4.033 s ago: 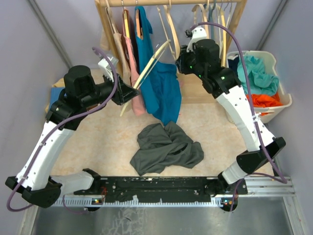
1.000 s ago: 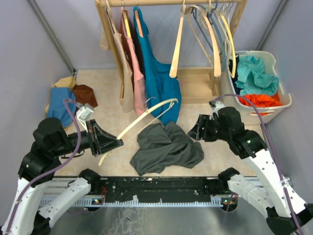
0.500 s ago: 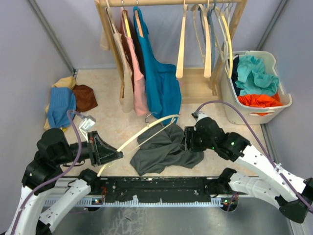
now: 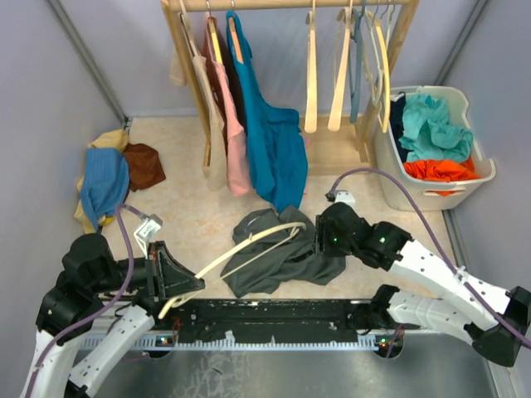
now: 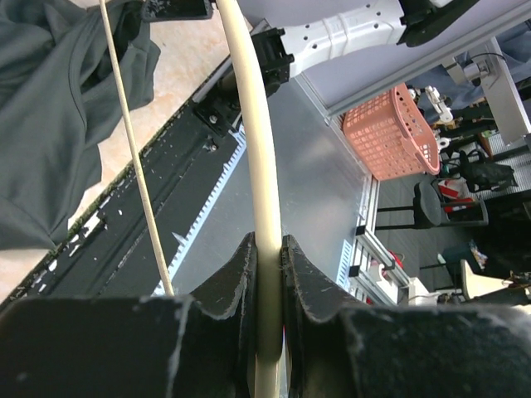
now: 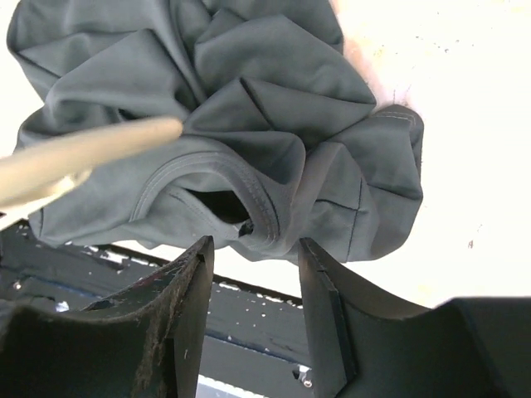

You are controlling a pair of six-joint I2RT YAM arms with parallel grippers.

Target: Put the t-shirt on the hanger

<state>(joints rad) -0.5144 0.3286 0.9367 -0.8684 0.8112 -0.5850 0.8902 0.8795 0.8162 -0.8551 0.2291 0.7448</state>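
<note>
Beige tabletop (image 4: 191,215), clothes rack (image 4: 282,4) at the back with garments and spare hangers on it. Far left: heap of loose clothes (image 4: 106,178), well apart from the work.

Left claw (image 4: 192,283): clamped tight on one wooden arm of the hanger (image 4: 241,247), near its end. That grip leaves the other arm free and stretched out to the right, over the t-shirt (image 4: 286,261). Probably held so the free tip can be fed into the shirt.

T-shirt: crumpled at centre front of the table, not on the hanger yet.

Right claw (image 4: 319,239): low at the shirt's right edge, roughly half open, nothing gripped.

Far right: laundry basket (image 4: 390,170), not involved.

Views compared: the overhead view gives the layout only. The left wrist view shows the fingers (image 5: 241,274) pinching the wood with no gap. The right wrist view shows the jaws just above the folded neckband (image 6: 224,195), with the hanger tip (image 6: 91,149) just beside the neck opening. Judgement: the collar is to be lifted open for that tip.
</note>
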